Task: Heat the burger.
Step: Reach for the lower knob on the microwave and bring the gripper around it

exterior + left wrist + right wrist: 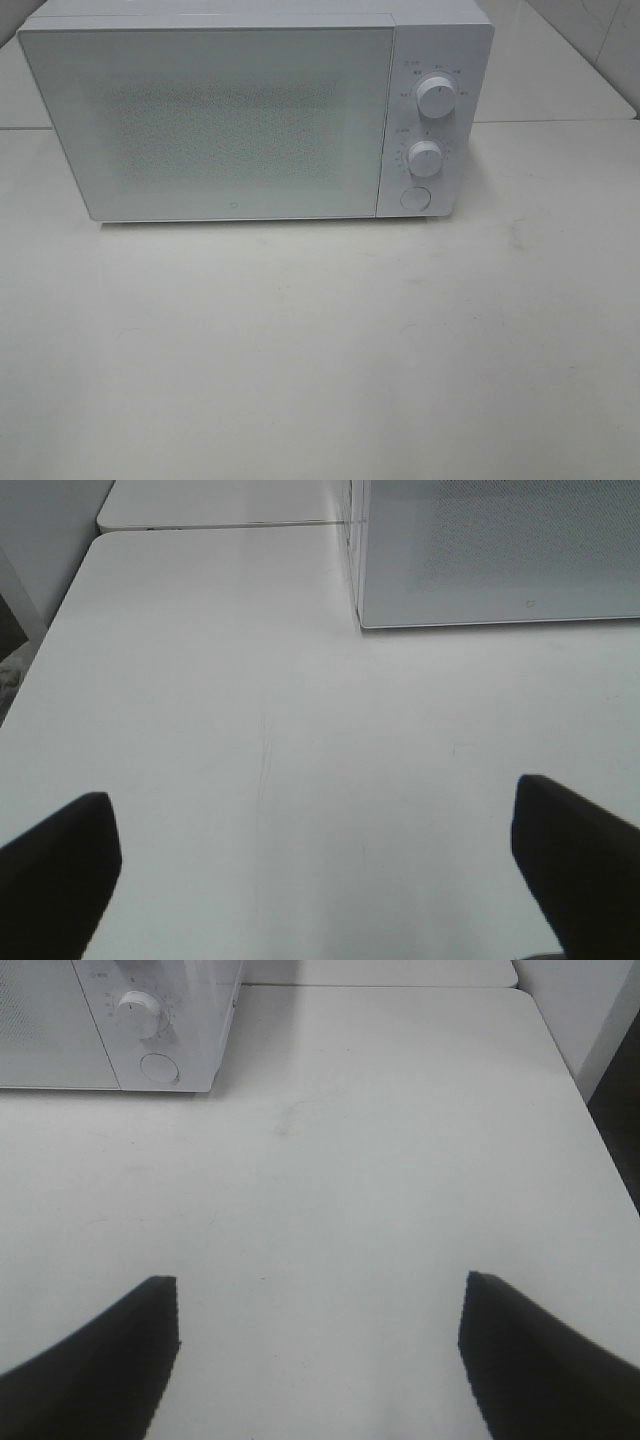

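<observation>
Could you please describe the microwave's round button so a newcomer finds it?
The white microwave stands on the table. Its control panel is right of the door. The button is the lowest circle there, flat, while the two knobs above stick out.

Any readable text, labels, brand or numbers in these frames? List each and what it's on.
Nothing can be read for certain.
Marks around the upper knob on the microwave: too small to read.
Marks around the lower knob: too small to read.
Small logo at the door's lower edge: too blurred to read.
</observation>
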Controlling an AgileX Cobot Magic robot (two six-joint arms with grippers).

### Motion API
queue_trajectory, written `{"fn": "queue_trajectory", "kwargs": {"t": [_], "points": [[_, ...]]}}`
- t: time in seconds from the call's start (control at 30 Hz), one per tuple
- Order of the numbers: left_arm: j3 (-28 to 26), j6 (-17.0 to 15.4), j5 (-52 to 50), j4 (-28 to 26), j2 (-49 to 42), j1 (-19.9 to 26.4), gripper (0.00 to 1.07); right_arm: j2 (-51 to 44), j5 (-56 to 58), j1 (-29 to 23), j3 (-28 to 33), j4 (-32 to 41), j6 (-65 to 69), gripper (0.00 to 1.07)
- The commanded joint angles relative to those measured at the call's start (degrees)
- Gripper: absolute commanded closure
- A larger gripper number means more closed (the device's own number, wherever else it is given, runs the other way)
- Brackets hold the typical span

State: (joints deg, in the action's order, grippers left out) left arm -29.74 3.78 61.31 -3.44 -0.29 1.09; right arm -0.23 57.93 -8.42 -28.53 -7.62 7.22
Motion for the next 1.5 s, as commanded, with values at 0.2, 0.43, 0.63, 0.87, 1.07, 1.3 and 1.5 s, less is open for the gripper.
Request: {"fn": "queue_trajectory", "kwargs": {"t": [0.2, 0.43, 0.63, 0.87, 1.07, 1.3, 1.5], "points": [[0.17, -0.06, -0.06, -0.34, -1.26, 0.11, 0.06, -0.97, -0.8, 0.34, -0.06, -0.11, -0.06, 0.31], [0.17, -0.06, -0.06, -0.34, -1.26, 0.11, 0.06, -0.97, -1.89, 0.34, -1.66, 0.11, 1.78, 0.31], [0.17, -0.06, -0.06, -0.34, -1.26, 0.11, 0.06, -0.97, -6.13, 0.34, -1.66, 0.11, 1.78, 0.31], [0.17, -0.06, -0.06, -0.34, -1.26, 0.11, 0.06, 5.61, -11.52, 0.34, -1.2, 0.11, 1.78, 0.31], [0.17, -0.06, -0.06, -0.34, -1.26, 0.11, 0.06, 14.15, -19.08, 0.34, 0.63, 0.17, 1.78, 0.31], [0.17, -0.06, -0.06, -0.34, -1.26, 0.11, 0.06, 22.17, -26.47, 0.34, 1.66, 0.17, 1.78, 0.31], [0.17, -0.06, -0.06, -0.34, -1.26, 0.11, 0.06, 30.14, -32.09, 0.34, 1.72, 0.46, 1.78, 0.31]]}}
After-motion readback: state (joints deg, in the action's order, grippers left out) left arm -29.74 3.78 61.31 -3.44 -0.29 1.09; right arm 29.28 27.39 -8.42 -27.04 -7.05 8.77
